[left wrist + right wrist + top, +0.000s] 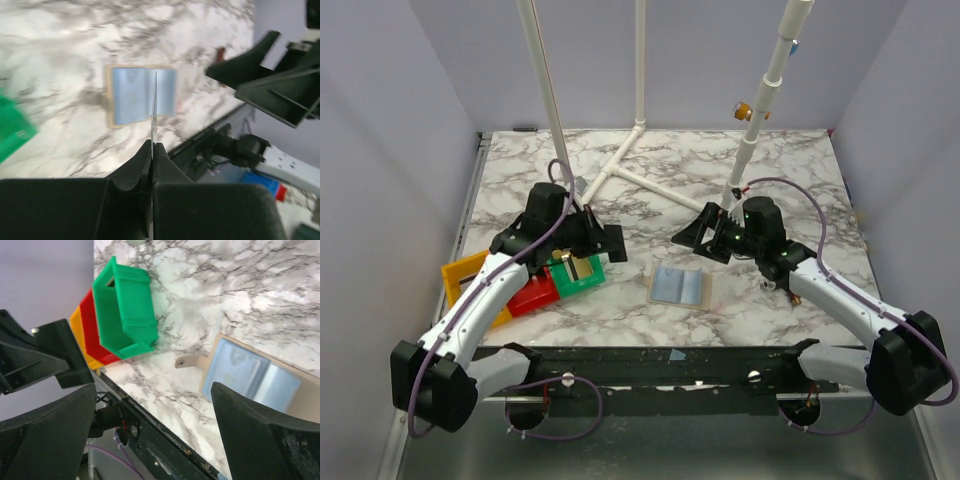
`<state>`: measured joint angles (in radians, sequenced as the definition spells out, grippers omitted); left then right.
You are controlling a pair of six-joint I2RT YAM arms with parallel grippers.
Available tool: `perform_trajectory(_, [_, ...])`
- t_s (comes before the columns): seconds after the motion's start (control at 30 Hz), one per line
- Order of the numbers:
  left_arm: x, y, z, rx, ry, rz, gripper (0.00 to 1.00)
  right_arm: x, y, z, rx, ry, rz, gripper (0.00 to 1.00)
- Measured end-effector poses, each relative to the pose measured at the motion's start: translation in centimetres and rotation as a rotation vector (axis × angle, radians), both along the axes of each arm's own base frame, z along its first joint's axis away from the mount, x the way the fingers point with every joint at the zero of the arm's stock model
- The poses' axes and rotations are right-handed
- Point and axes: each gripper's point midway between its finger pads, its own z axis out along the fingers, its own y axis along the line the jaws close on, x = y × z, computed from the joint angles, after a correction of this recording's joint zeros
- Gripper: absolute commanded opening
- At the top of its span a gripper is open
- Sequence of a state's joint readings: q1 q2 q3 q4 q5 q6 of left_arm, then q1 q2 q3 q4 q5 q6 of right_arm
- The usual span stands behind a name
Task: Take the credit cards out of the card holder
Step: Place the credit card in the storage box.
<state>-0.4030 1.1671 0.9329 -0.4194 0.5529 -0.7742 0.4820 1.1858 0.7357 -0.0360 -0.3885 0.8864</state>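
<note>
Two arms reach over the marble table [790,190] in the top view. The card holder [678,287] lies flat and spread open close to the middle of the near edge: a tan rectangle with two pale blue-grey panels side by side. The left gripper [609,243] hangs above the green bin [576,277]; a red bin [532,296] and a yellow bin [463,279] sit beside that bin toward the left edge. The right gripper [692,238] hovers just beyond the holder, its fingers spread.

On the left wrist camera, the left gripper [152,150] is pinched together on a credit card [154,102]. It shows edge-on as a thin upright sliver, its face and colour unreadable. The card holder [131,96] lies on the table below it, blurred.

On the right wrist camera, the right gripper [152,387] stands wide apart and holds nothing. The card holder [235,371] lies beyond the tip of its right-hand finger on the table. A small tan tab with a snap sticks out from one side of it.
</note>
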Motion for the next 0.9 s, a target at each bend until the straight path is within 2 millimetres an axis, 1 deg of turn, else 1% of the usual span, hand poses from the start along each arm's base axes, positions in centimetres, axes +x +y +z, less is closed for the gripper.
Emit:
perform_trajectory(0.03, [0.0, 1.6, -0.3, 0.047, -0.002, 0.048, 0.00, 0.0, -0.2, -0.3, -0.016, 0.001, -0.006, 1.00])
perform_trajectory(0.07, [0.0, 2.5, -0.4, 0.072, -0.006, 0.080, 0.00, 0.0, -0.4, -0.5, -0.030, 0.001, -0.011, 1.00])
perform_trajectory(0.1, [0.0, 4.0, -0.7, 0.116, -0.005, 0.124, 0.00, 0.1, -0.6, -0.7, -0.043, -0.001, -0.016, 1.00])
perform_trajectory(0.13, [0.1, 4.9, -0.8, 0.139, -0.008, 0.153, 0.00, 0.1, -0.7, -0.9, -0.053, -0.003, -0.018, 1.00])
perform_trajectory(0.17, [0.1, 6.5, -1.2, 0.184, -0.005, 0.204, 0.00, 0.1, -0.9, -1.0, -0.062, -0.006, -0.020, 1.00])
perform_trajectory(0.2, [0.1, 7.8, -1.4, 0.215, 0.000, 0.242, 0.00, 0.1, -1.0, -1.0, -0.070, -0.010, -0.022, 1.00])
perform_trajectory(0.23, [0.0, 8.7, -1.6, 0.237, 0.004, 0.269, 0.00, 0.1, -1.1, -1.1, -0.078, -0.013, -0.023, 1.00])
perform_trajectory(0.33, [0.2, 12.6, -2.5, 0.323, 0.030, 0.393, 0.00, 0.0, -1.5, -1.4, -0.104, -0.021, -0.023, 1.00])
perform_trajectory(0.47, [0.7, 16.7, -3.9, 0.421, 0.078, 0.516, 0.00, -0.1, -1.8, -1.5, -0.125, -0.033, -0.022, 1.00])
perform_trajectory(0.7, [1.4, 21.4, -6.2, 0.550, 0.152, 0.637, 0.00, -0.3, -2.1, -1.7, -0.154, -0.047, -0.011, 1.00])
perform_trajectory(0.9, [1.6, 23.7, -7.3, 0.633, 0.190, 0.679, 0.00, -0.5, -2.3, -1.2, -0.158, -0.069, -0.005, 1.00])
